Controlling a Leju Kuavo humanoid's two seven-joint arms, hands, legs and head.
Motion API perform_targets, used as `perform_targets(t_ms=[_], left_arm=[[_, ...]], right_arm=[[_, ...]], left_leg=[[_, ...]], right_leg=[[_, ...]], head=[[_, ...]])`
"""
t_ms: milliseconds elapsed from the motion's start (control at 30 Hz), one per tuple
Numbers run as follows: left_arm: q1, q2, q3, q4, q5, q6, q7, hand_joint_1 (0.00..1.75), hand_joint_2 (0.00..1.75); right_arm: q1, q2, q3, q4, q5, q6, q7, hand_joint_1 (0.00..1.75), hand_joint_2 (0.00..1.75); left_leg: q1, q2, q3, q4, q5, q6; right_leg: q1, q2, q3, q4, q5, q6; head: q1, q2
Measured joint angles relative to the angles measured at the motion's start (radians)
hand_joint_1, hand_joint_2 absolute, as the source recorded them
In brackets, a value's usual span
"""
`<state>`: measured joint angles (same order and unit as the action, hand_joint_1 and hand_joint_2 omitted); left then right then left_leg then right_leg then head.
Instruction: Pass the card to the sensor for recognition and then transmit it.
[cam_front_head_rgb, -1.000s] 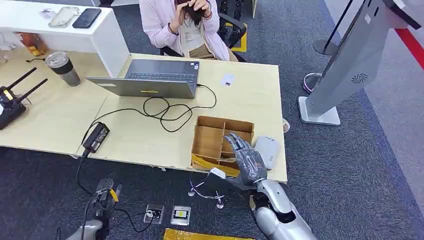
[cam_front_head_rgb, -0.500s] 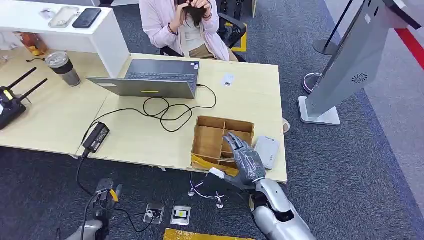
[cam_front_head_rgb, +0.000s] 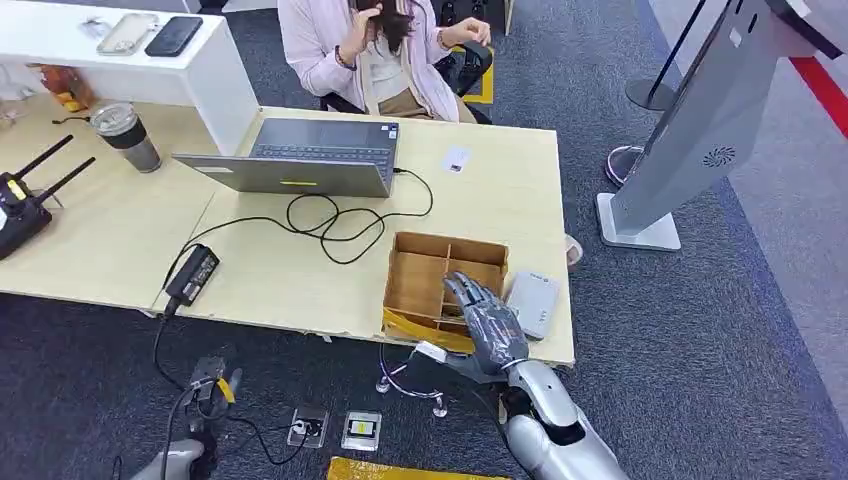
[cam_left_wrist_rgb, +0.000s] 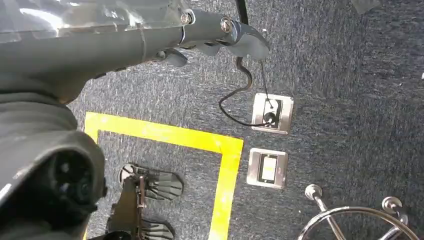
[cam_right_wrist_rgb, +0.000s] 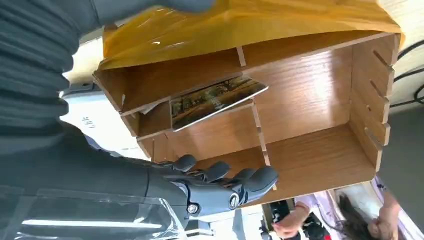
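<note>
Flat light grey sensor box (cam_right_wrist_rgb: 95, 120): a few small dark letters are printed on it, too small and turned to read.
Picture card in the wooden divided box (cam_right_wrist_rgb: 216, 100): it shows trees, with no words to read.
Grey open laptop (cam_front_head_rgb: 300, 158): a small yellow mark on its edge, too blurred to read.

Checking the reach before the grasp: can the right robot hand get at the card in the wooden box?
Probably yes. The right robot hand hovers open over the box, and the card lies uncovered across a divider.
</note>
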<state>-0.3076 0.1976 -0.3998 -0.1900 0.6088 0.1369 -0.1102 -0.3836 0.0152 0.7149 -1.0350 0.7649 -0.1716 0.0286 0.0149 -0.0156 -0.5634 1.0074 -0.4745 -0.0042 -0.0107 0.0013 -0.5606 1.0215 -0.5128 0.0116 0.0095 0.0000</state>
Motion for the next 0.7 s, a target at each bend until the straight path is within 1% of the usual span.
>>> perform_targets(t_ms=[200, 233, 267, 700], left_arm=[[0.000, 0.000, 0.003, 0.000, -0.003, 0.000, 0.000, 0.00, 0.00], [0.000, 0.000, 0.004, 0.000, -0.003, 0.000, 0.000, 0.00, 0.00], [0.000, 0.000, 0.004, 0.000, -0.004, 0.000, 0.000, 0.00, 0.00], [0.001, 0.000, 0.005, 0.000, -0.007, 0.000, 0.000, 0.00, 0.00]], right_arm=[[-0.001, 0.000, 0.000, 0.008, 0.000, 0.000, 0.000, 0.00, 1.75], [-0.001, 0.000, 0.000, 0.008, -0.001, 0.000, 0.000, 0.37, 1.75], [-0.001, 0.000, 0.000, 0.008, -0.001, 0.000, 0.000, 1.75, 1.75], [-0.001, 0.000, 0.000, 0.008, -0.011, -0.014, -0.012, 1.75, 1.75]], left_leg=[[0.000, 0.000, 0.000, 0.000, 0.000, 0.000], [0.000, 0.000, 0.000, 0.000, 0.000, 0.000], [0.000, 0.000, 0.000, 0.000, 0.000, 0.000], [0.000, 0.000, 0.000, 0.000, 0.000, 0.000]], right_leg=[[0.000, 0.000, 0.000, 0.000, 0.000, 0.000], [0.000, 0.000, 0.000, 0.000, 0.000, 0.000], [0.000, 0.000, 0.000, 0.000, 0.000, 0.000], [0.000, 0.000, 0.000, 0.000, 0.000, 0.000]], head=[[0.000, 0.000], [0.000, 0.000], [0.000, 0.000], [0.000, 0.000]])
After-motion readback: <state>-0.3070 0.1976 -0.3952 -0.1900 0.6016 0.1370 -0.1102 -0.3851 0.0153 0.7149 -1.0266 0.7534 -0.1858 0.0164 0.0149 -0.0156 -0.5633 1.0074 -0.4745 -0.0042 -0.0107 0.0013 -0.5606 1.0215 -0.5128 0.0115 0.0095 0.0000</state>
